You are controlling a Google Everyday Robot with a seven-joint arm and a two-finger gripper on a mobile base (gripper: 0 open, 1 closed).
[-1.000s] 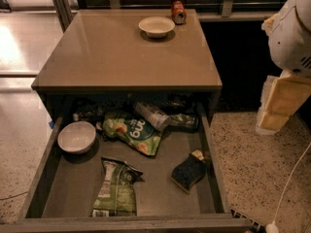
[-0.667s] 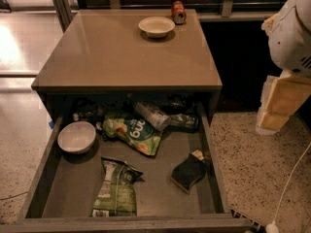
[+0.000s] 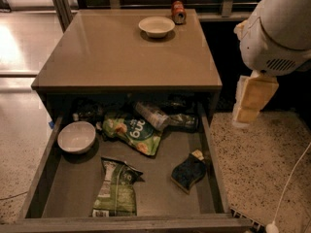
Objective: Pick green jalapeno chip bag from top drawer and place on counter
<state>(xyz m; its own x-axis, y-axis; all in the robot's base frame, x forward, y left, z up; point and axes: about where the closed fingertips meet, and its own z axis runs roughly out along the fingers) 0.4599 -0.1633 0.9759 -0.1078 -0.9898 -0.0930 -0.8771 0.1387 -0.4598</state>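
tan counter [image 3: 112,57], white bowl [image 3: 156,26] and can [image 3: 178,12] on it, hand [image 3: 252,98] off right

Glossy smooth counter [image 3: 112,52]; below it, crinkled foil green jalapeno chip bag [image 3: 115,191] in matt top drawer [image 3: 156,199]; matt yellowish gripper [image 3: 251,101] at the counter's right.

Dim, warm indoor light. The gripper [image 3: 250,103] hangs at the right, just off the desk [image 3: 97,57] edge, its pale yellow faces lit from above. The white arm housing [image 3: 284,28] over it is dim and greyish. Left of the gripper the glossy desk carries a soft sheen, and the floor [image 3: 19,38] beyond shows strong glare. The desk shadows the rear of the top drawer [image 3: 146,223].
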